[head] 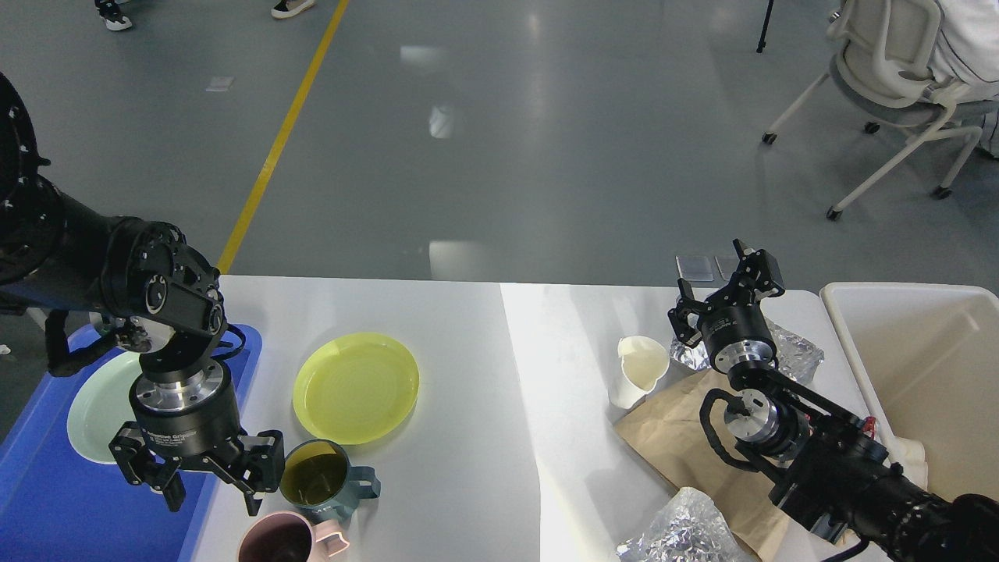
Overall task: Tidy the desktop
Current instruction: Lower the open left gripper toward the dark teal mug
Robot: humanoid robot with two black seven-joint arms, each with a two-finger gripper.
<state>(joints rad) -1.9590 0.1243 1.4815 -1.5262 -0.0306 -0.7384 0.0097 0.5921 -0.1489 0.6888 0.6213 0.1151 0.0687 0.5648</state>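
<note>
The white desktop (484,468) spans the lower half of the head view. On its left lie a yellow plate (357,386), a teal mug (324,479) and a pink mug (285,540) at the bottom edge. My left gripper (212,498) hangs open, fingers down, just left of the teal mug and above the pink mug, at the blue tray's right rim. My right gripper (730,293) stands open over crumpled foil (792,351) near the far edge, with nothing between its fingers.
A blue tray (47,499) at the left holds a pale green plate (94,406). A white paper cup (638,371), brown paper (679,449) and another foil wad (683,535) lie at right. An off-white tub (921,367) stands at the far right.
</note>
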